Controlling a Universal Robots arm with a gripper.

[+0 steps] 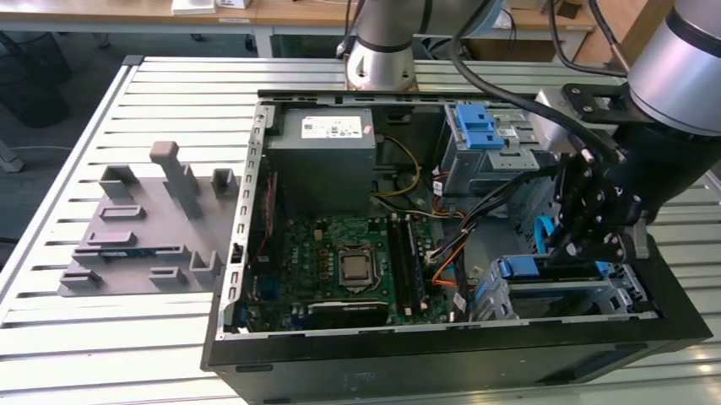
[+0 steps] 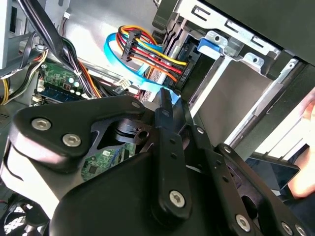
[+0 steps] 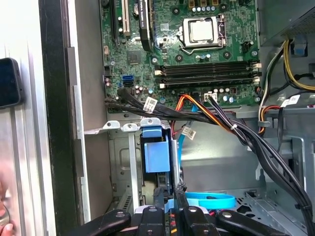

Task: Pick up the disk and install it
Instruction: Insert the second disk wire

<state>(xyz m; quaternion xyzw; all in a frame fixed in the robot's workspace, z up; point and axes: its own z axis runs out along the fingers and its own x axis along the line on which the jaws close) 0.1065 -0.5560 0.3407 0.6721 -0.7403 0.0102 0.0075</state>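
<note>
An open computer case (image 1: 451, 342) lies on its side on a slatted metal tabletop (image 1: 113, 337). Your tool (image 1: 592, 245) hangs over the drive bay (image 1: 563, 291) in the case's corner at the exterior view's lower right.

In the first wrist view, the disk (image 3: 156, 156) stands on edge in that bay's metal frame (image 3: 123, 162), with its blue end tab facing the camera. The tool's fingers (image 3: 158, 199) are drawn almost together and are over the middle of the disk, not yet pinching it.

Expect the disk to be dense and rigid for its size. The metal shell will not flex, but the mechanism inside is likely sensitive to knocks, and the smooth metal faces would slip. The blue plastic rails look like the better hold, though they are thinner and may bend if twisted.

Room is tight. The sheet-metal bay walls sit just beside the disk on both sides. A bundle of black, orange and yellow cables (image 3: 216, 115) crosses between the bay and the green circuit board (image 3: 197, 49). A flat blue cable (image 3: 206, 199) loops just beside the fingers and could snag. The clear way looks to be straight along the bay's slot.

A person's hand (image 2: 302, 184) is near the outside of the case.
</note>
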